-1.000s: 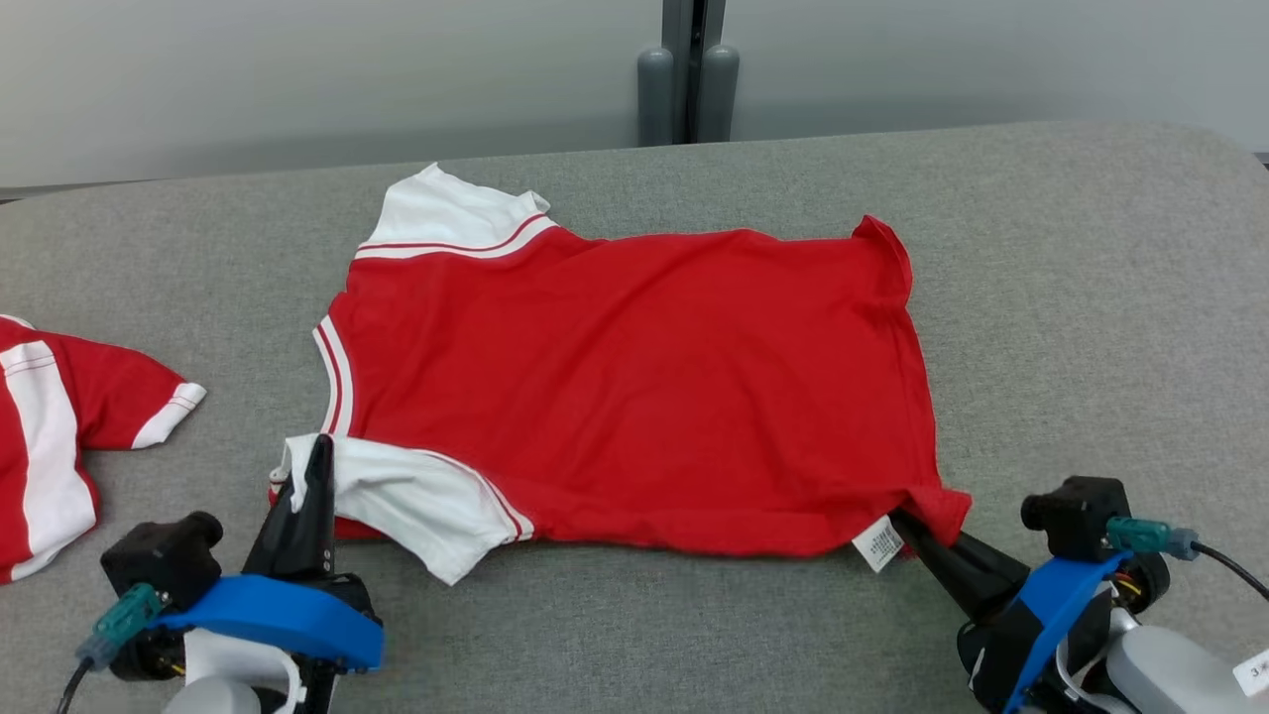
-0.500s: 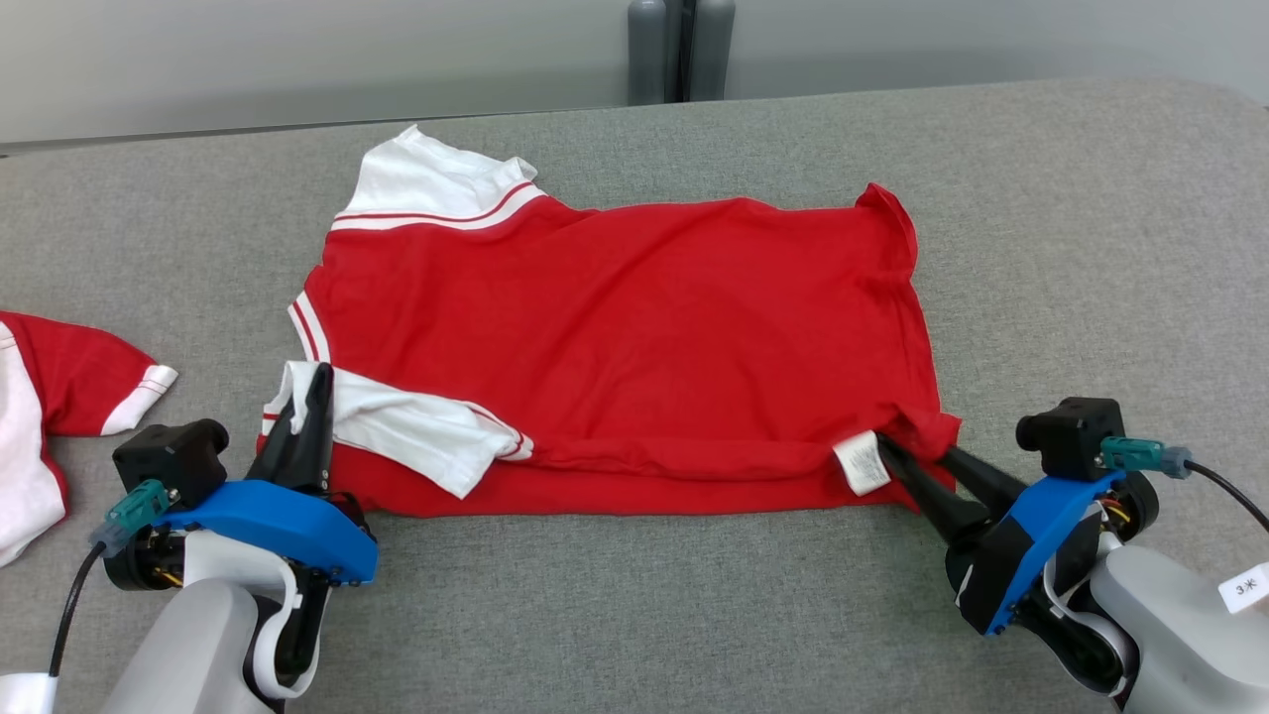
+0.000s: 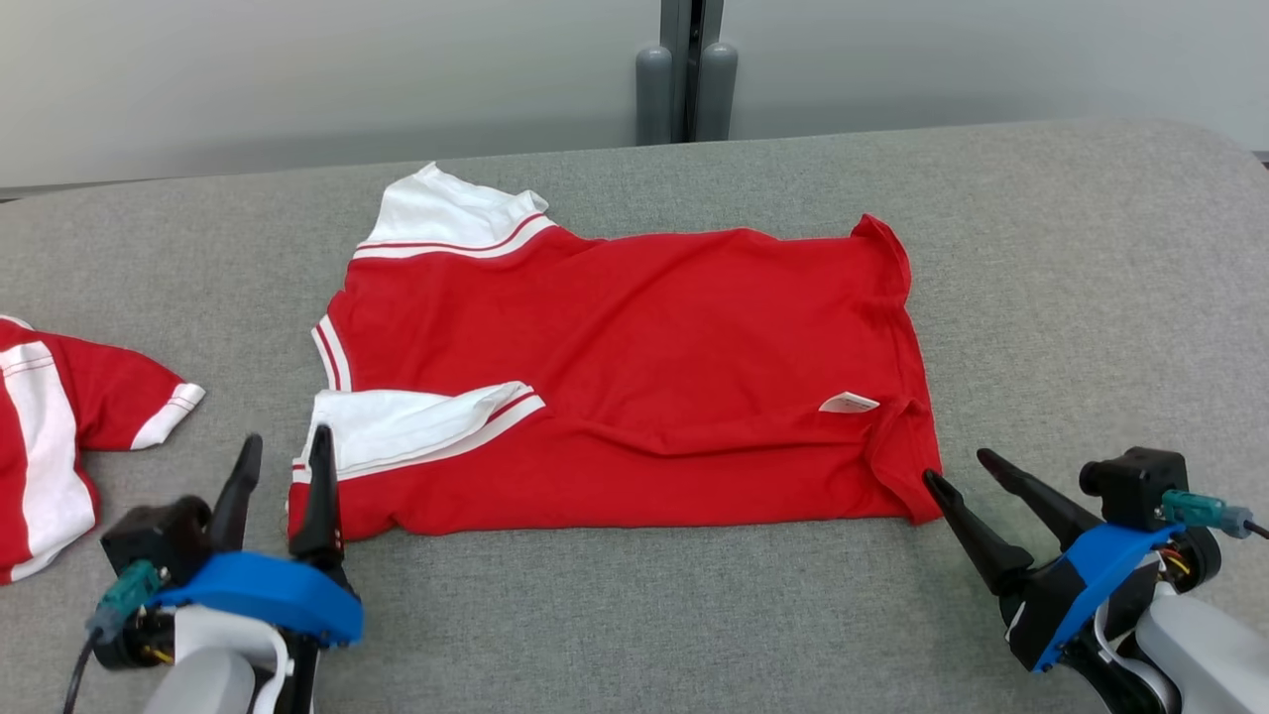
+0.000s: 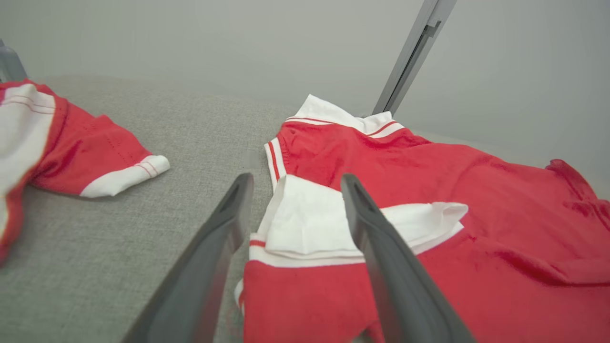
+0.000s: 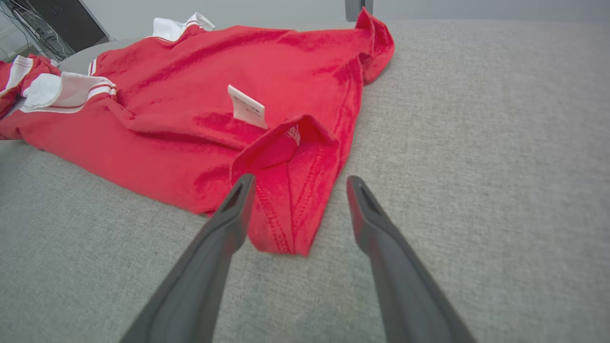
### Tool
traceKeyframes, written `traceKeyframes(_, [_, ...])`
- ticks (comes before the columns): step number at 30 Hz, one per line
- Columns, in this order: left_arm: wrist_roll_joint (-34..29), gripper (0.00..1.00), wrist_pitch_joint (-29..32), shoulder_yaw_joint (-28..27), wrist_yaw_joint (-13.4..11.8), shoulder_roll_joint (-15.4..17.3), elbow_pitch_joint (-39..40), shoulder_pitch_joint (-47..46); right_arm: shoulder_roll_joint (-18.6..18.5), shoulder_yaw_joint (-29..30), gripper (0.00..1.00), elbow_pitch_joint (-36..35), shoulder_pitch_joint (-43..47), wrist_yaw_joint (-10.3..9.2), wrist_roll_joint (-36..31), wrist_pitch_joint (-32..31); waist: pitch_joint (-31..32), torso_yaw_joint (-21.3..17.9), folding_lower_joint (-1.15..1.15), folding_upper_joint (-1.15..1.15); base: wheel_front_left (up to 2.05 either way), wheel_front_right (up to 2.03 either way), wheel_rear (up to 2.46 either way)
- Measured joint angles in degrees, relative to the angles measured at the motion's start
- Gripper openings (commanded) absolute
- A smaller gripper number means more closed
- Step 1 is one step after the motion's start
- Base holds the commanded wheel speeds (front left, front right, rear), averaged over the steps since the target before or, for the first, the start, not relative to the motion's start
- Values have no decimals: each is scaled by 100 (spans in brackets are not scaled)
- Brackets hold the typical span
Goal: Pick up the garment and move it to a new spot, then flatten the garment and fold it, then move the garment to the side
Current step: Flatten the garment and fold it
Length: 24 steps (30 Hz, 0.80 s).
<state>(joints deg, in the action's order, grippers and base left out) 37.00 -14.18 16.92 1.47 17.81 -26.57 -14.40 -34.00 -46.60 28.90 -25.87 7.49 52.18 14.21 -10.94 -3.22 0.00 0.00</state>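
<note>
The garment (image 3: 634,337) is a red shirt with white sleeves, lying flat on the grey table (image 3: 1071,297). Its near edge is folded back onto the body, with a white sleeve (image 3: 416,426) and a white label (image 3: 848,403) on top. My left gripper (image 3: 287,438) stands open at the garment's near left corner, one finger over the hem; in the left wrist view the gripper (image 4: 296,178) straddles the folded sleeve (image 4: 314,224). My right gripper (image 3: 956,466) is open just off the near right corner; in the right wrist view the red corner (image 5: 286,209) lies between its fingers (image 5: 301,178).
A second red and white shirt (image 3: 50,426) lies at the table's left edge, also in the left wrist view (image 4: 71,143). A grey post (image 3: 689,79) stands behind the table's far edge. Bare grey table surrounds the garment to the front and right.
Both grippers, shut on the garment's near corners a second ago, have opened and let go. The near edge now lies folded over onto the body. The head camera dipped and returned.
</note>
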Motion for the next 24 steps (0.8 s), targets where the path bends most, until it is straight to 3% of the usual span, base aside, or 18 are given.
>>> traceKeyframes(16, [-288,100,4,311,-143,1,-609,248,722,182,100,704,-51,0,-680,-99,-65,-3,0,0,0,0,0])
traceKeyframes(24, [-314,100,-13,378,34,-20,-1220,-43,1045,236,100,1371,-295,1,-1037,-98,-129,-30,0,0,0,0,0])
